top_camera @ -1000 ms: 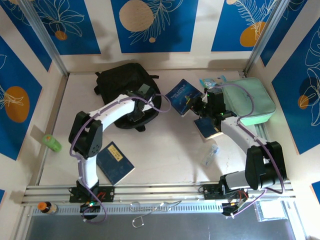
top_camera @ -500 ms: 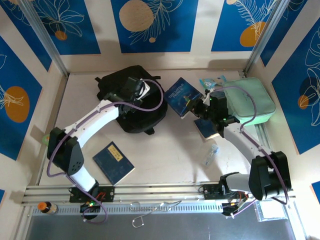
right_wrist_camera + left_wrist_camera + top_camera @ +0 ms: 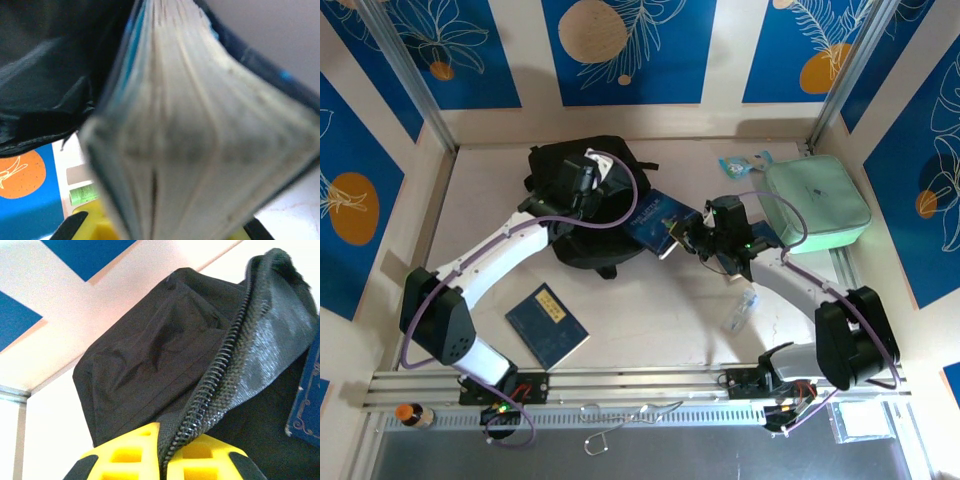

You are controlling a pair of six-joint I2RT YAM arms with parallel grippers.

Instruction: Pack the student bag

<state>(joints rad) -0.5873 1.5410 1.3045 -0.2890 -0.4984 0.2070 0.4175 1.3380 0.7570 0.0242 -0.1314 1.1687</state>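
On the left, our left claw [image 3: 162, 452] is pressed together on the zip edge of the student bag [image 3: 582, 240]. That one bag lies at the back of the table [image 3: 650, 300], left of centre. We count two books in clear sight: a loose book [image 3: 547, 325] flat near the left arm, and a held book [image 3: 655, 218], against the bag, pinched by the right claw [image 3: 686, 233]. One mint case [image 3: 817, 203] sits far right
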